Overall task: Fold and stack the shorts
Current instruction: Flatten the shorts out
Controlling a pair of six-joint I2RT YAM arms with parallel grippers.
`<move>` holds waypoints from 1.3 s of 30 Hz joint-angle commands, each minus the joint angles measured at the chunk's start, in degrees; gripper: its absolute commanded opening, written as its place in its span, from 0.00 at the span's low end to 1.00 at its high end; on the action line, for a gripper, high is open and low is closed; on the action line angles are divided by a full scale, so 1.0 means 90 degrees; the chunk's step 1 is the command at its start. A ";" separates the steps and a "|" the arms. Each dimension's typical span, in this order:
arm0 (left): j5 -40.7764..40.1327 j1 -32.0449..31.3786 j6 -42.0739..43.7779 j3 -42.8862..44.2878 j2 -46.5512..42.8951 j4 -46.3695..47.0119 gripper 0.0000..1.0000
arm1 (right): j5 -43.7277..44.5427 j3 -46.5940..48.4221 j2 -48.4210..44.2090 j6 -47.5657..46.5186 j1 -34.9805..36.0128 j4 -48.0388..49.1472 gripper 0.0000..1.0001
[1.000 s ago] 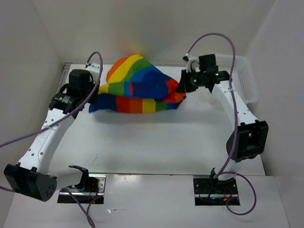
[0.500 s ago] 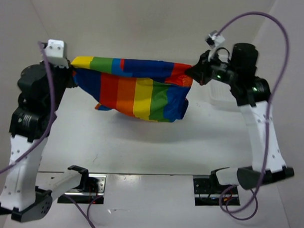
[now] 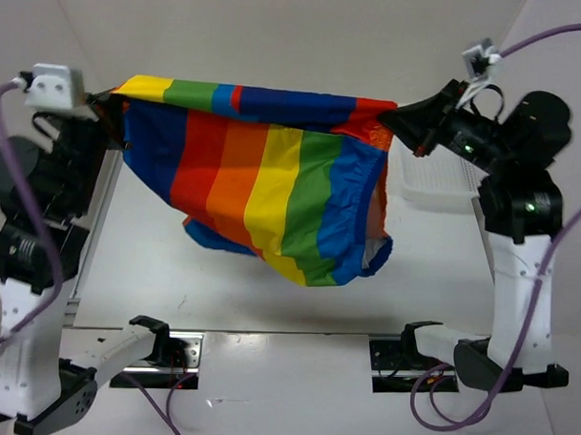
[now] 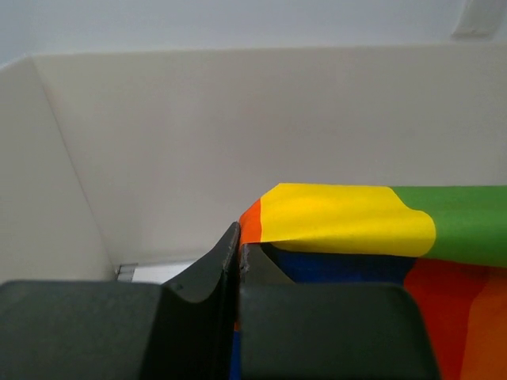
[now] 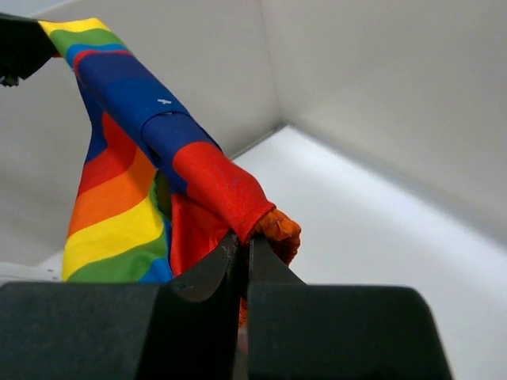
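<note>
The rainbow shorts [image 3: 273, 183] hang spread in the air, high above the table, stretched by their top edge between both arms. My left gripper [image 3: 111, 104] is shut on the left corner, at a leg hem; in the left wrist view the jaws are pressed together on the orange and yellow cloth [image 4: 333, 218] at my left gripper [image 4: 238, 247]. My right gripper [image 3: 394, 121] is shut on the right corner; in the right wrist view the red cloth [image 5: 210, 178] runs into my right gripper [image 5: 244, 241]. The lower hem sags toward the right.
A white plastic lattice basket [image 3: 435, 184] stands at the back right, partly behind the right arm. White walls enclose the table [image 3: 231, 292] on the left, back and right. The arm bases sit at the near edge.
Both arms have risen and spread apart, lifting the shorts off the table. The cloth went from a bunched heap to a wide hanging sheet.
</note>
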 commanded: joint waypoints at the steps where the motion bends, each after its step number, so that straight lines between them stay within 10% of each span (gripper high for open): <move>1: -0.1213 0.0282 0.0191 0.0129 0.0808 -0.0001 0.00 | 0.0617 -0.1038 0.0390 0.1127 -0.0318 0.0693 0.00; 10: 0.0348 0.0574 0.0191 0.0440 0.3719 -0.0012 0.02 | 0.2000 -0.1296 0.3044 0.1607 -0.0318 0.1437 0.05; 13: 0.0953 0.0876 0.0191 0.1725 0.5377 -0.0758 0.07 | 0.2898 -0.0544 0.4070 0.1512 -0.0318 0.1369 0.59; 16: 0.1520 0.1296 0.0191 0.4177 0.7312 -0.1727 0.27 | 0.3437 0.0393 0.4677 0.1052 -0.0241 0.1164 0.86; 19: 0.1406 0.1219 0.0191 0.4163 0.7502 -0.1545 0.84 | 0.3742 0.1010 0.4620 0.0388 -0.0172 0.0930 0.86; 21: 0.1775 0.1219 0.0191 0.3900 0.7016 -0.1545 0.99 | 0.4024 0.0710 0.4212 -0.0236 -0.0045 0.0842 0.86; 29: 0.2195 0.0820 0.0191 0.0084 0.3912 -0.1943 0.99 | 0.5098 -0.2658 0.3106 -0.1430 0.0883 0.0627 0.58; 39: 0.2256 0.0682 0.0191 -0.3667 0.3204 -0.1801 0.99 | 0.5430 -0.2808 0.4247 -0.1068 0.0883 0.0773 0.58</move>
